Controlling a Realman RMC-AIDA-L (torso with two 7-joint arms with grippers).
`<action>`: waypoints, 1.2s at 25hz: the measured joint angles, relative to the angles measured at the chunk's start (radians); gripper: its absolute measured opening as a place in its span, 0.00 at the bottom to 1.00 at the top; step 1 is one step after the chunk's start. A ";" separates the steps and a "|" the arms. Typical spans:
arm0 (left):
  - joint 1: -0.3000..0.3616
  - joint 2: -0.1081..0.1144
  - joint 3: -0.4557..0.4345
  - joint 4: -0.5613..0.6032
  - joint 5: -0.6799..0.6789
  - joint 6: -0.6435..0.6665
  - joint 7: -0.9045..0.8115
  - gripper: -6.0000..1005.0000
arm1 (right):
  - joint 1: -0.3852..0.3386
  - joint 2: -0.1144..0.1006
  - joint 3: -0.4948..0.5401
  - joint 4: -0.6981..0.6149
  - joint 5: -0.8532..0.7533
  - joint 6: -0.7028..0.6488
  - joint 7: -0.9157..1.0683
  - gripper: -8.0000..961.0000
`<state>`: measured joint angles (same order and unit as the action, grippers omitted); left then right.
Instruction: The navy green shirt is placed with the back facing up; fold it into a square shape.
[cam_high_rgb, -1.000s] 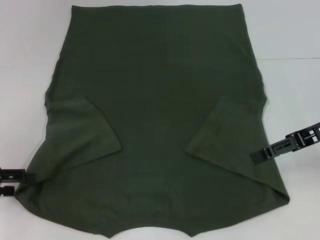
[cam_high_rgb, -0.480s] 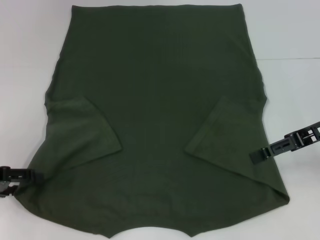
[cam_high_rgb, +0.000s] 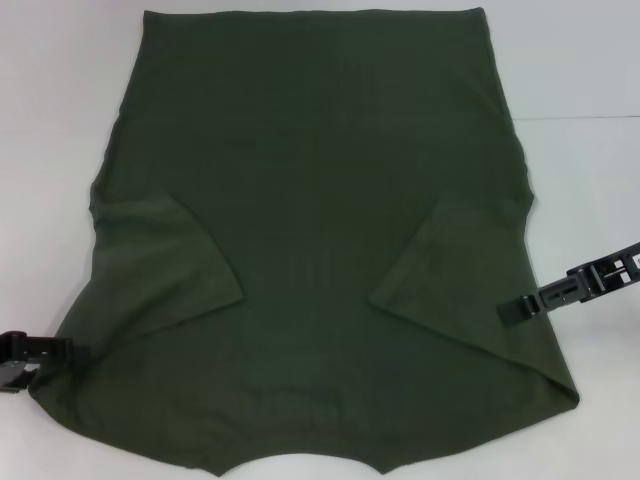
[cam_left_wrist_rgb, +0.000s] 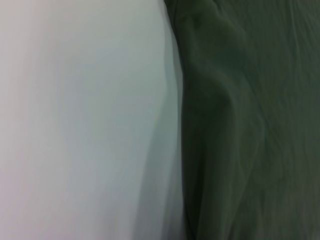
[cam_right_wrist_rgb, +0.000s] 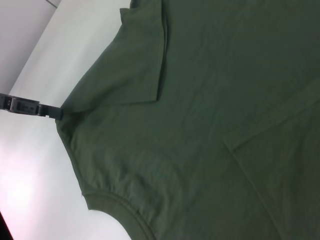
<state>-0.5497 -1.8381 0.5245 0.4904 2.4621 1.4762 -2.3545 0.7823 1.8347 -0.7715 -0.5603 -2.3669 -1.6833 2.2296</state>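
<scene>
Navy green shirt (cam_high_rgb: 320, 250) lies flat on the white table (cam_high_rgb: 580, 70), hem far — both sleeves folded inward. Left gripper (cam_high_rgb: 62, 352) is at its near left edge and right gripper (cam_high_rgb: 510, 310) hovers above it (finger state unclear).

The navy green shirt (cam_high_rgb: 320, 250) is seen lying spread flat, plain back up, covering most of the white surface. Both short sleeves are being kept folded inward over the body, the left sleeve (cam_high_rgb: 165, 265) and the right sleeve (cam_high_rgb: 455, 265) lying as slanted flaps well apart from each other. The curved neckline is facing the near edge, the straight hem the far side. In the left wrist view the shirt's side edge (cam_left_wrist_rgb: 200, 125) is appearing slightly rumpled, perhaps lifted
</scene>
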 joint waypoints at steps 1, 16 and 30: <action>0.000 0.000 0.000 0.000 0.000 -0.001 0.000 0.84 | 0.000 0.000 0.000 0.001 0.000 0.000 -0.001 0.97; 0.001 -0.001 0.000 -0.009 0.000 -0.038 -0.004 0.42 | 0.000 0.001 0.000 0.004 0.000 0.001 -0.008 0.97; -0.004 0.002 0.000 -0.017 0.003 -0.048 -0.012 0.12 | -0.011 -0.001 0.003 0.004 0.000 0.000 0.003 0.97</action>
<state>-0.5537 -1.8359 0.5246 0.4734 2.4652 1.4280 -2.3670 0.7718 1.8338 -0.7690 -0.5567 -2.3669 -1.6832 2.2328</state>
